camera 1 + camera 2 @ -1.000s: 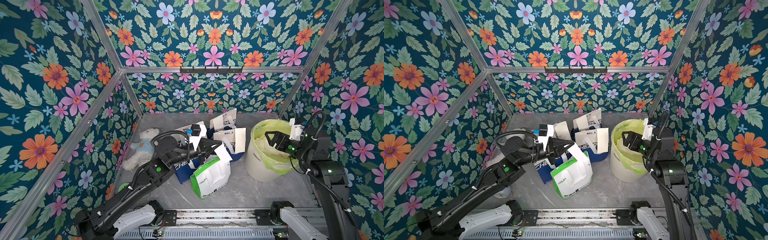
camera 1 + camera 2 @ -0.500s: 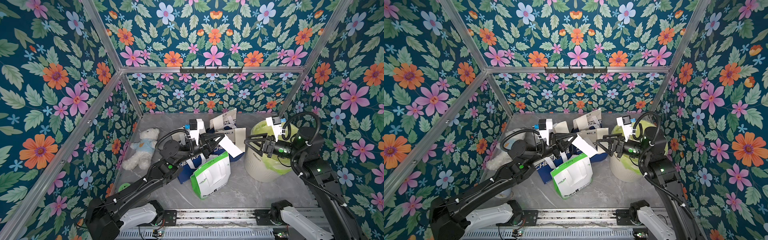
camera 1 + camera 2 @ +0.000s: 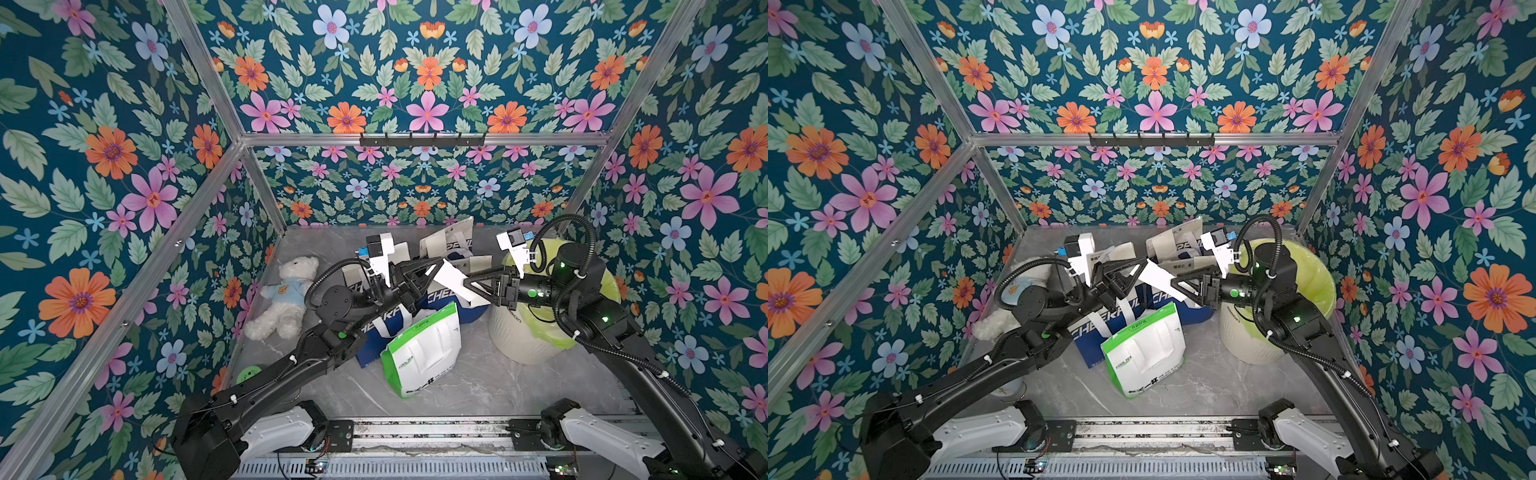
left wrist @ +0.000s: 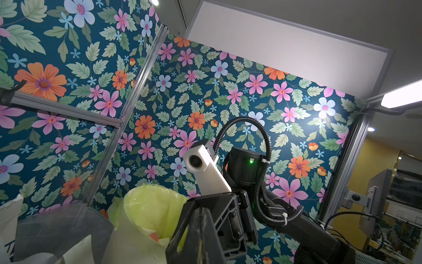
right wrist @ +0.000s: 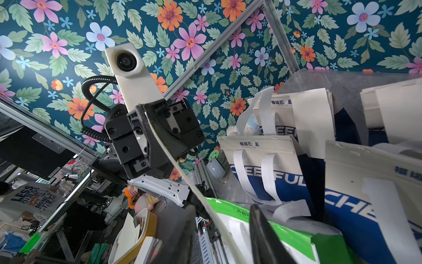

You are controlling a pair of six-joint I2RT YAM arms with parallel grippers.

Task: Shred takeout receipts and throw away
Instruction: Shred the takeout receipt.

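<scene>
A white takeout receipt hangs in the air over the bags, between my two arms. My left gripper is shut on its left end; in the right wrist view that gripper pinches the sheet, seen edge-on as a pale strip. My right gripper sits at the sheet's other end. Its two fingers stand apart, with the paper's edge running between them. In the left wrist view my own jaws are pressed together. Another white sheet hangs on a blue bag.
A white bin with a yellow-green liner stands at the right, under the right arm. Blue-and-white bags and a green-and-white bag crowd the middle of the floor. A white teddy bear lies by the left wall.
The right arm swung left from over the bin to the receipt's free end, and its jaws narrowed round it. The left gripper held the receipt and moved only a little.
</scene>
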